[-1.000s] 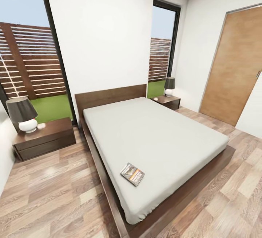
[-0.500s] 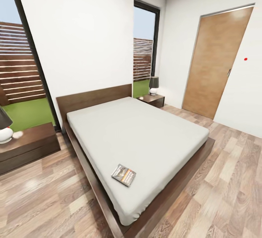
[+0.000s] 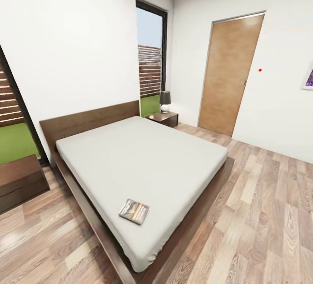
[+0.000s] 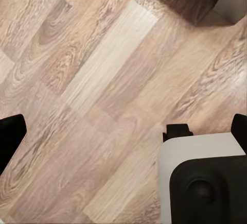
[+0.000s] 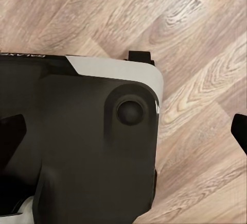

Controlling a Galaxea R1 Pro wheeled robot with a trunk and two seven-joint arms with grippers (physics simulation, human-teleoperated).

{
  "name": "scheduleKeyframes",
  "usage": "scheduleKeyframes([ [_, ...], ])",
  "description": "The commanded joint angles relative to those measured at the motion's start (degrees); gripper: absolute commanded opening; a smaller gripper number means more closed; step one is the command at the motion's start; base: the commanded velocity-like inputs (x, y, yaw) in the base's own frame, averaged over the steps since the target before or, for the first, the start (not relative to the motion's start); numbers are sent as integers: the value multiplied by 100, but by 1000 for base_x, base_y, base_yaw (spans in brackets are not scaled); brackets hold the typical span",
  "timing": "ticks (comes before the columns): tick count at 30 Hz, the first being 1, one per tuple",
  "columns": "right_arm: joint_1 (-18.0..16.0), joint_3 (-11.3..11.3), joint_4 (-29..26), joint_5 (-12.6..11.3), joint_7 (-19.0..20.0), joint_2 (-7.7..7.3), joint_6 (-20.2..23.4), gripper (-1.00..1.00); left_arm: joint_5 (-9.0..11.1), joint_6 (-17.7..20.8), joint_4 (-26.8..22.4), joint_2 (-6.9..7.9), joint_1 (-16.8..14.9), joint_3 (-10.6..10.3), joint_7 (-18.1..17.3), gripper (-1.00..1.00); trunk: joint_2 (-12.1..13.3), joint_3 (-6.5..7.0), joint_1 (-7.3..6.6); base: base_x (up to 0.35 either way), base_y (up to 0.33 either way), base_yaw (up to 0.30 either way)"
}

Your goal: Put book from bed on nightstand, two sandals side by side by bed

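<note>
The book lies flat on the light-grey mattress of the bed, near its foot corner closest to me. One nightstand stands at the head view's left edge. The other nightstand sits beyond the bed under the far window. In the left wrist view my left gripper hangs open over the wood floor, its black fingertips far apart with nothing between them. My right gripper is open too, above the robot's own black and white base. The two sandals are out of view.
A small lamp stands on the far nightstand. A brown door is shut in the right wall, with a purple picture further right. Wood-plank floor stretches wide to the right of the bed, with a narrower strip on its left.
The head camera has swung to the right, so the whole room slides left in view. The near nightstand's lamp left the frame and the purple picture came in. The book lies unmoved.
</note>
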Motion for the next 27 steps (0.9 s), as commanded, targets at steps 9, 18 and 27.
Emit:
scheduleKeyframes([
  [9,-9,17,10,1,16,-1,7,100,51,-16,1,2,-1,-50,17,100,-4,-7,1,47,199,-294],
  [18,-9,17,10,5,16,-1,7,100,50,-16,3,2,-1,-51,17,100,-4,-7,1,10,141,-293],
  [27,-9,17,10,14,15,7,7,100,51,-16,1,-1,-1,-52,17,100,-4,-7,1,16,228,-180],
])
